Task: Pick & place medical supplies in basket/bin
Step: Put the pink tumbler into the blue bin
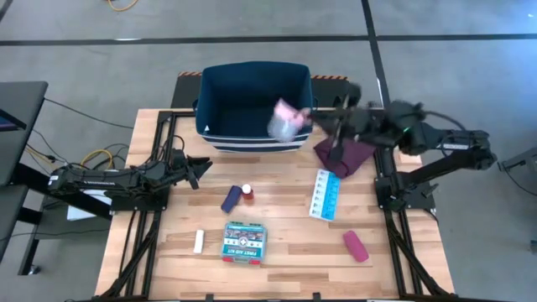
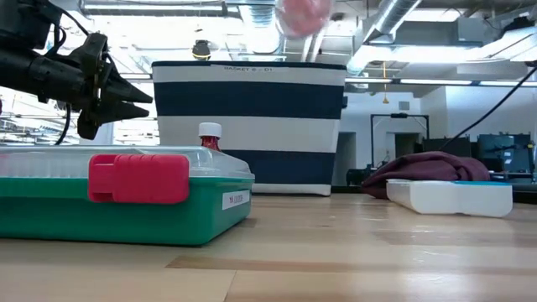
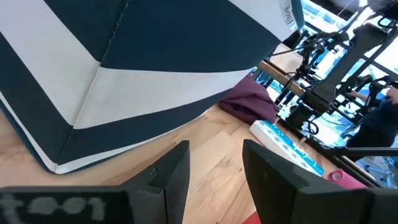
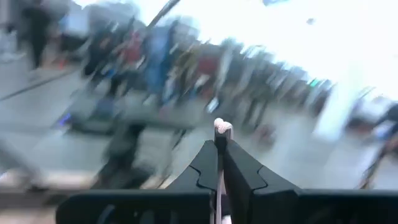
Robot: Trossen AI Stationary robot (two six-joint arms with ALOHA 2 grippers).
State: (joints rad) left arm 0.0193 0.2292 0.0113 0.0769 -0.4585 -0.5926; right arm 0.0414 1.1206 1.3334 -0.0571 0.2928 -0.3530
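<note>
The navy white-striped bin [image 1: 252, 105] [image 2: 249, 126] stands at the table's far edge. My right gripper [image 1: 317, 115] [image 4: 221, 140] is shut above the bin's right rim. The blurred pink round tub [image 1: 285, 120] [image 2: 304, 13] is at its tips, over the bin. My left gripper [image 1: 200, 172] [image 3: 214, 165] hovers open near the bin's left near corner. On the table lie the blue tube [image 1: 230, 199], white-capped red bottle [image 1: 247, 191], teal first-aid box [image 1: 244, 242] [image 2: 126, 197], white stick [image 1: 199, 242], pill strip [image 1: 325, 195] and pink oblong [image 1: 355, 246]. My right gripper pinches a thin whitish-pink piece [image 4: 222, 128] between its two shut fingers; only a small bit shows past the tips. The fingers reach roughly level from the table's right. The tub [image 1: 285, 120] is lifted clear above the bin's opening, blurred, so which part is held cannot be told.
The maroon cloth [image 1: 344, 153] [image 2: 428, 168] lies just right of the bin, under the right arm. Black frame rails run along both table sides. There is bare wood between the bin and the items, and at the near right corner.
</note>
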